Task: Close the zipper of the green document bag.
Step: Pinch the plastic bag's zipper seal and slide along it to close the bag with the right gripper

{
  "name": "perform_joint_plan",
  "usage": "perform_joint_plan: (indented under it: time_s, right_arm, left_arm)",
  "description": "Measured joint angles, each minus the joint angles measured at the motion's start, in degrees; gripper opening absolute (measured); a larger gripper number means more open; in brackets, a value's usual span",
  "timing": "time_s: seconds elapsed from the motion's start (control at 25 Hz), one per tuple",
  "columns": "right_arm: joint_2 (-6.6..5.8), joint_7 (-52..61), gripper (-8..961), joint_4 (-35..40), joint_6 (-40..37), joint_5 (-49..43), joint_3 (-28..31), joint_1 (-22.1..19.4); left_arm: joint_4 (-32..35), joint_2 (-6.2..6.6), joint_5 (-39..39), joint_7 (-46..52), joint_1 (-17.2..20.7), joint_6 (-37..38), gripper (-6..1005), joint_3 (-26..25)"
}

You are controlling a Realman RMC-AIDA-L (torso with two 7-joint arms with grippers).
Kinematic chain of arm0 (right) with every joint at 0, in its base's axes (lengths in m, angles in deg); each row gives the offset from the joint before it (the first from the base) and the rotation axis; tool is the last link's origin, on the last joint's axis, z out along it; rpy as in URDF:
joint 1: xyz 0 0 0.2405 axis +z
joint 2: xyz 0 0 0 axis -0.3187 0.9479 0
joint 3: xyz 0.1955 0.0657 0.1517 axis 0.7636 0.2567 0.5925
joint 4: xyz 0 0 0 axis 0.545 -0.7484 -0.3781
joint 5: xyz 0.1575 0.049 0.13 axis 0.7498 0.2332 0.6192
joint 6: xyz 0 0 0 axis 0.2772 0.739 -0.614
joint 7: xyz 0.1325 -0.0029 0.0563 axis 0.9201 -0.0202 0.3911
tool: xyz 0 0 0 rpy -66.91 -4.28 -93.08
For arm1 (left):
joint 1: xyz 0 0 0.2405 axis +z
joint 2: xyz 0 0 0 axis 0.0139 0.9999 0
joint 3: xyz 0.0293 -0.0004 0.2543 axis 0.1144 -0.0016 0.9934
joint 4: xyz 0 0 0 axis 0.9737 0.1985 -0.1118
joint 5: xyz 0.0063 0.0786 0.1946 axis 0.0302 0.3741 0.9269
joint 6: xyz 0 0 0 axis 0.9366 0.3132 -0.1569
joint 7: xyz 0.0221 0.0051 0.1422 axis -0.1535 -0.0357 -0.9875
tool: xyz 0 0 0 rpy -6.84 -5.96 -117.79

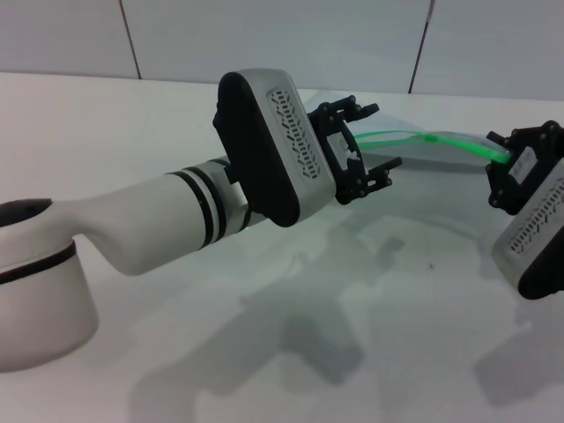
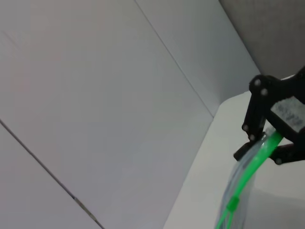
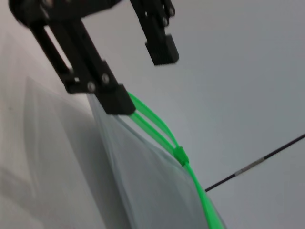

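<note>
The green document bag (image 1: 432, 163) (image 3: 143, 181), a translucent pale pouch, hangs over the table's far right with its green edge uppermost. My right gripper (image 1: 502, 159) (image 2: 267, 138) is shut on the right end of that edge. The zipper (image 1: 458, 144) (image 2: 252, 167) (image 3: 200, 191) runs left from there, and its small slider (image 1: 429, 137) (image 2: 232, 205) (image 3: 181, 155) sits partway along. From the slider toward the left gripper the strip splits into two open lips. My left gripper (image 1: 385, 137) (image 3: 142, 76) is open at the bag's left end, the strip running behind it.
A white table (image 1: 264, 352) carries the arms' shadows. A pale panelled wall (image 1: 264, 35) with dark seams stands just behind the bag. My bulky left forearm (image 1: 176, 220) crosses the middle of the table.
</note>
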Motion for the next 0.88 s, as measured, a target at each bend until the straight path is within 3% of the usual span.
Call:
perform_joint_plan:
  time_s: [0.88]
  right_arm:
    - [0.01,-0.1,52,3.1,0.0,0.0,-2.3,-1.1]
  left_arm:
    - [0.8,-1.27,7.9,-0.2,-1.5,0.5,622,-1.0]
